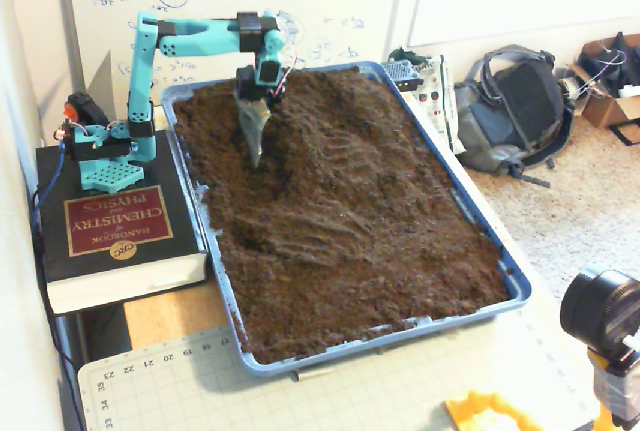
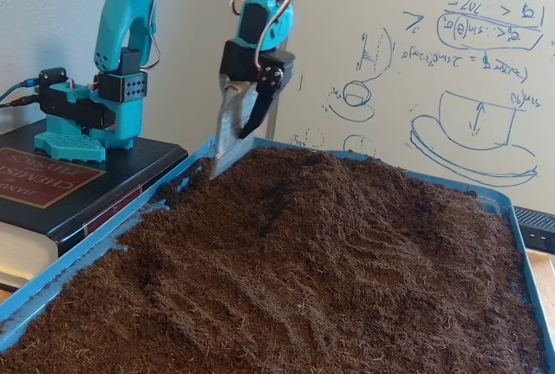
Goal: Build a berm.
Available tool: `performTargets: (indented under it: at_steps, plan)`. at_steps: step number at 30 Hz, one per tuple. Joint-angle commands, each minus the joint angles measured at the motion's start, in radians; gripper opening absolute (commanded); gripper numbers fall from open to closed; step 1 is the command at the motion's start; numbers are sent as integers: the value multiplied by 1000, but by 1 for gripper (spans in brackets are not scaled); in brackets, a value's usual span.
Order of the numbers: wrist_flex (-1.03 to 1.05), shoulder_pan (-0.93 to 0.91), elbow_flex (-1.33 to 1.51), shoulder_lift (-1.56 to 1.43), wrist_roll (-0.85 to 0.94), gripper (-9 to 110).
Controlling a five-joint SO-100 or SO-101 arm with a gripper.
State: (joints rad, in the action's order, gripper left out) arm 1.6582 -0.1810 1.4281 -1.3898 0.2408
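Observation:
A blue tray (image 1: 497,251) is filled with dark brown loose soil. A low, lumpy raised mound, the berm (image 1: 345,116), runs across the far middle of the tray; it also shows in the other fixed view (image 2: 338,187). Raked grooves fan out below it. My teal arm reaches from the tray's left side. My gripper (image 1: 255,154) points straight down at the soil near the far left corner, left of the mound. In a fixed view the gripper (image 2: 231,154) shows a grey blade finger (image 2: 224,135) with the black finger (image 2: 258,105) closed against it, tip at the soil surface.
The arm's base stands on a thick chemistry handbook (image 1: 115,226) left of the tray. A whiteboard (image 2: 451,62) is behind. A grey backpack (image 1: 515,106) lies on the floor at the right. A camera (image 1: 605,316) stands at the near right corner.

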Motion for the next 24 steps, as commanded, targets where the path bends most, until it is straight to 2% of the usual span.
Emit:
performTargets:
  at_steps: [1,10,19,24]
  plan:
    - [-8,-49,-12,-12,20,1]
    - [-95,-153,-9,87,212,1]
    - [-232,-236,-14,218,242,1]
    - [-242,-287,5,242,244,1]
